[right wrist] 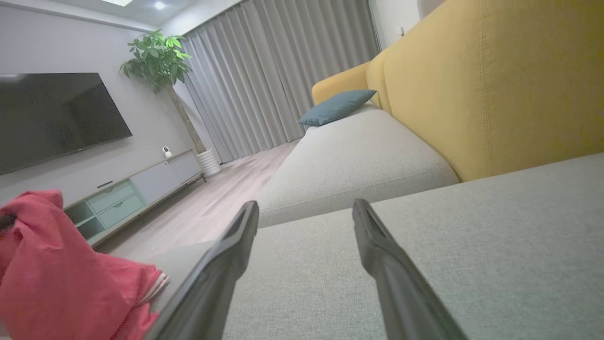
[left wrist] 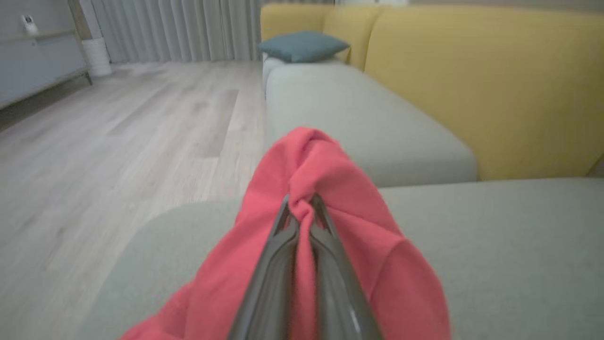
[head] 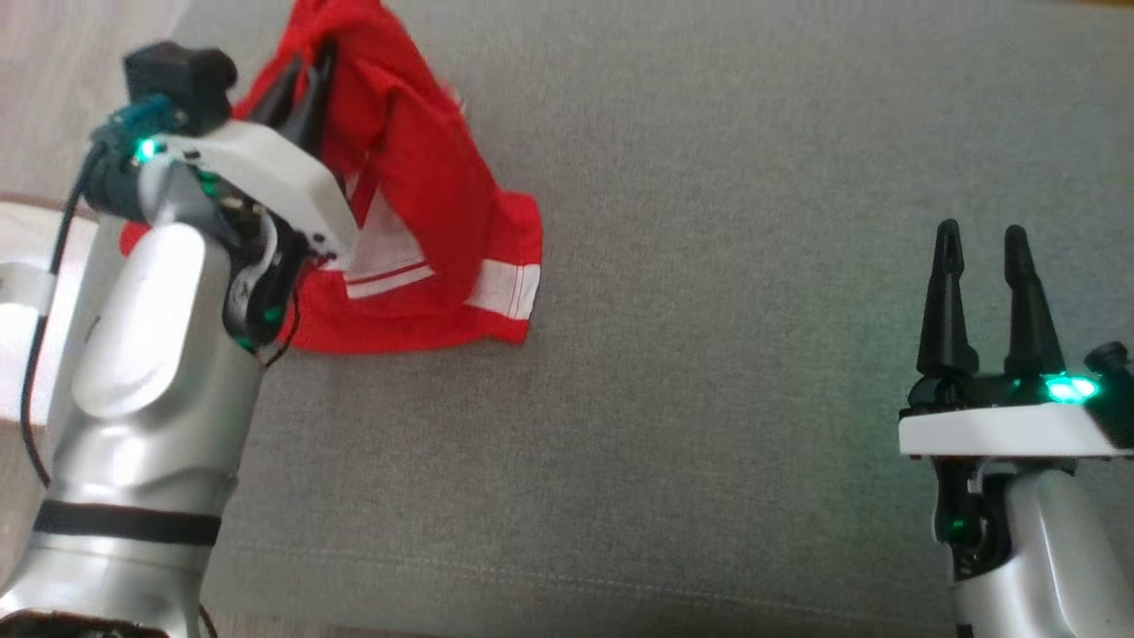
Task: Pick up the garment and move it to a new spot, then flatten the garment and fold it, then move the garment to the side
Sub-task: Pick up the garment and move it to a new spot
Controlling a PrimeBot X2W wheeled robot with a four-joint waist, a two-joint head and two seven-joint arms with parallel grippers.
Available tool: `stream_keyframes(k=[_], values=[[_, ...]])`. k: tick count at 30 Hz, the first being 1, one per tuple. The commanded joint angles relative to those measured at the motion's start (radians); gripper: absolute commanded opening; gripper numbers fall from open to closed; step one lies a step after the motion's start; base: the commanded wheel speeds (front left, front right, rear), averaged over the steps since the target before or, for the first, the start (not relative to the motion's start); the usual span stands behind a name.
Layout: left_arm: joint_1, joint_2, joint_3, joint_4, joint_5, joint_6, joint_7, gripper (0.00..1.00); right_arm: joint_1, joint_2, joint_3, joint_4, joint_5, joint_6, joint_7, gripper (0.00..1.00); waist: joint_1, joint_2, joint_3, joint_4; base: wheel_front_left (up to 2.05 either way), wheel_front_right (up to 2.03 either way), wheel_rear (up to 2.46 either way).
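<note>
The garment (head: pixel 425 177) is red with white stripes and lies bunched at the upper left of the grey cushion (head: pixel 709 354). Part of it is pulled up into a peak. My left gripper (head: pixel 306 66) is shut on that peak; in the left wrist view the red cloth (left wrist: pixel 325 189) bulges out past the two pinched fingers (left wrist: pixel 278 250) of the left gripper (left wrist: pixel 300 200). My right gripper (head: pixel 982 237) stands open at the lower right, well away from the garment. In the right wrist view its gripper (right wrist: pixel 306 207) has only cushion between the fingers, and the garment (right wrist: pixel 52 264) shows at the lower left.
A yellow sofa back (right wrist: pixel 495 80) runs along the far side of the cushion. Another grey seat (right wrist: pixel 358 160) with a teal pillow (right wrist: pixel 337 106) lies beyond. Wooden floor (left wrist: pixel 118 141) borders the cushion's left edge. A TV unit (right wrist: pixel 132 189) and plant (right wrist: pixel 158 61) stand across the room.
</note>
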Motion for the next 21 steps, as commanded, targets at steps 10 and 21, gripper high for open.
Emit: stream_keyframes(k=[10,21], values=[[0.008,0.030,0.065,-0.313,-0.003,0.087,-0.066,0.00,0.029,-0.006,0.043,-0.023,0.040,0.008,-0.011,1.00,0.0000,0.0000,-0.119,-0.075,0.00,0.00,0.00],[0.024,-0.008,0.007,-0.405,0.017,0.133,0.006,0.00,0.006,-0.006,0.049,-0.082,0.072,0.008,-0.011,1.00,0.0000,0.0000,-0.116,-0.256,0.00,0.00,0.00]])
